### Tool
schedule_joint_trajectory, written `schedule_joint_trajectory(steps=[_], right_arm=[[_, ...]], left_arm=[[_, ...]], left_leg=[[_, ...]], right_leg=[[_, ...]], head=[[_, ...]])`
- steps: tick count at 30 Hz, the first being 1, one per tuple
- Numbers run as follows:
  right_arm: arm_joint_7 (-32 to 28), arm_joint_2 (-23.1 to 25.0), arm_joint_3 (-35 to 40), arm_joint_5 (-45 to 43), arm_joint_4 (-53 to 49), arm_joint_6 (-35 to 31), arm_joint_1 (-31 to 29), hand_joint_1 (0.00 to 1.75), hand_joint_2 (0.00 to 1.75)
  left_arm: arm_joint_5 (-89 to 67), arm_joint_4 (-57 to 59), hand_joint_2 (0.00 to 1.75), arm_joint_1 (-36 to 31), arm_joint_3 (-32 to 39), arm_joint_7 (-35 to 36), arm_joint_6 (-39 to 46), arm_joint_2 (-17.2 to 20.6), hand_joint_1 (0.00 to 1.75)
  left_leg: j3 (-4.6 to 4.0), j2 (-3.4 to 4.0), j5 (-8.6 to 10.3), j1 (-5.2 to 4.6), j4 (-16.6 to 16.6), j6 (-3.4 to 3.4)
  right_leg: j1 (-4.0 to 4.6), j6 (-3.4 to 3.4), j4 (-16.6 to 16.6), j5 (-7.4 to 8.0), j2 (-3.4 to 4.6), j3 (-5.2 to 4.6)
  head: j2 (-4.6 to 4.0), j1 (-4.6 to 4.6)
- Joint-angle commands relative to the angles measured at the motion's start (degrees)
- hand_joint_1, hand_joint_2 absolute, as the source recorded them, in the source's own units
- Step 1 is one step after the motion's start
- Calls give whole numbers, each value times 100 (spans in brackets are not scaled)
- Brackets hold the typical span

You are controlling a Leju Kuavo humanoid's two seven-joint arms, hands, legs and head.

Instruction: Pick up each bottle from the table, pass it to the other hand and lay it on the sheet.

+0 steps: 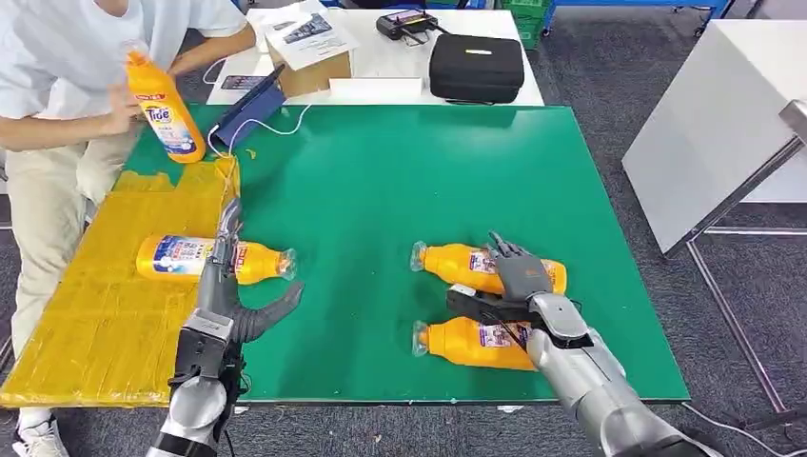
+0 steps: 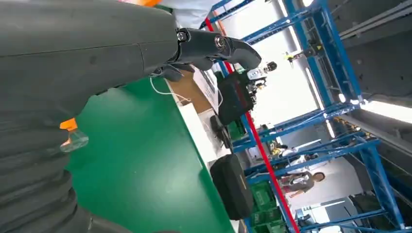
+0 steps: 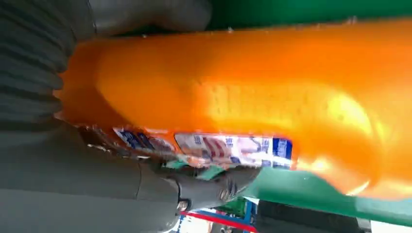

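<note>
The right hand (image 1: 519,271) seems to wrap, perhaps loosely, the farther bottle (image 1: 457,266) at three o'clock on the green table (image 1: 381,190), which may roll into its neighbour (image 1: 462,343), while the left hand (image 1: 238,305) hovers spread and empty.

Sheet (image 1: 105,324) covers table's (image 1: 381,190) left edge; one bottle (image 1: 190,258) lies on it. Two bottles lie right of centre, far bottle (image 1: 457,266) just behind near bottle (image 1: 466,344). Case (image 1: 476,67) sits behind the table.
</note>
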Motion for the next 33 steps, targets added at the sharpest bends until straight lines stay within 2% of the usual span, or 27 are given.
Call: schedule_joint_trajectory(steps=[1,10,14,16,18,19,21,23,29,33], right_arm=[[117,45,168,23,423,-115,-75,175,175],[137,233,-111,14,-379,-680,198,175,175],[-432,544,-517,-365,-1791,-1835,789,175,175],[-513,605,-573,-437,-2731,-1910,1137,175,175],[-892,726,-615,-747,-3333,-2306,1366,175,175],[-879,734,-605,-736,-3391,-2287,1376,175,175],[-1249,839,-590,-1048,-3817,-2597,1550,175,175],[-1386,901,-529,-1184,-3992,-2662,1632,175,175],[-1752,1016,-216,-1672,-4062,-2383,1706,171,175],[-1747,1032,-203,-1663,-4047,-2389,1726,171,175]], left_arm=[[53,354,175,-177,-43,58,-4,-23,0],[47,225,175,-81,10,116,-80,-30,0],[-15,283,175,-107,-107,245,-327,28,0],[-12,464,175,-206,-139,275,-394,25,0],[18,605,175,-311,-253,328,-611,79,0],[16,635,175,-331,-254,323,-606,69,0],[99,793,175,-476,-385,364,-826,89,0],[106,920,175,-592,-487,392,-901,84,0],[148,1091,175,-764,-604,485,-1046,76,0],[151,1097,175,-776,-603,489,-1051,76,0]], left_leg=[[17,-7,-7,6,-2,-8],[27,-2,-17,13,0,-15],[12,2,-12,7,1,-10],[15,5,-22,10,6,-16],[2,2,-19,8,5,-15],[9,-5,-26,12,8,-18],[7,-19,-21,11,6,-16],[-18,-16,-5,3,0,-6],[-11,-11,-12,7,2,-11],[-8,-6,-13,6,0,-12]], right_leg=[[5,-7,-7,-7,6,22],[11,-14,-8,-14,18,33],[6,-9,-2,-9,15,15],[9,-14,4,-18,24,18],[8,-13,8,-18,19,5],[11,-16,7,-26,16,15],[10,-14,5,-26,-1,13],[3,-5,3,-11,-8,-17],[5,-11,1,-15,1,-6],[5,-10,0,-13,7,-5]], head=[[-2,-2],[-2,-2],[-2,-2],[-2,-2],[-2,-2],[-2,-4],[-2,-2],[-2,-2],[-2,-2],[-2,-2]])
